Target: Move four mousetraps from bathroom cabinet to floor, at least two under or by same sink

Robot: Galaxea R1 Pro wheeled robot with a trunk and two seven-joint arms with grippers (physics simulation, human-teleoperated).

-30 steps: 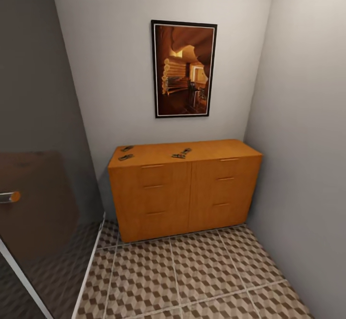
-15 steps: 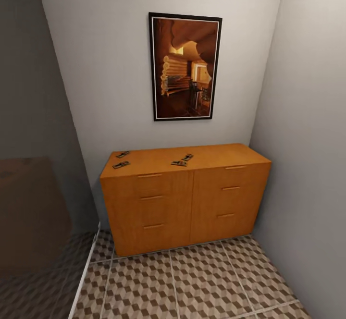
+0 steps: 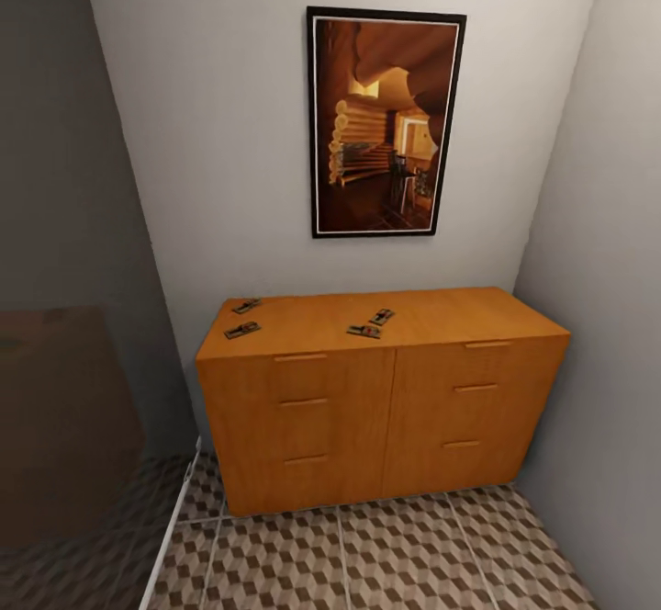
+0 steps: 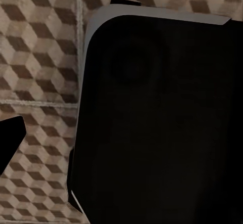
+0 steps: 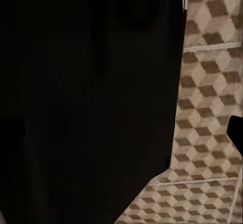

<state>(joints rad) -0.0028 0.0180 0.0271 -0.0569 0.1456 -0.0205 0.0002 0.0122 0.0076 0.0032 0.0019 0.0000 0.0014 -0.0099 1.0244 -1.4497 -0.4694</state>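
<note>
Four mousetraps lie on top of the cabinet (image 3: 386, 408): two near its left end (image 3: 242, 329) (image 3: 246, 305), and two just beside each other near the middle (image 3: 364, 331) (image 3: 382, 316). One framed picture (image 3: 386, 123) hangs on the wall above, and the bathroom floor (image 3: 386, 559) lies in front. For both grippers I cannot tell how the jaws stand; the wrist views show dark robot parts above the tiles.

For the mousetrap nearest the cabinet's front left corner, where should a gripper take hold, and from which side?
Probably from above. That mousetrap lies flat on the cabinet top near the left front edge, a thin board, so fingers would close across its two long edges, which run roughly left-right with a slight slant. The second trap sits apart behind it, leaving room. Wire detail is too small to judge.
</note>
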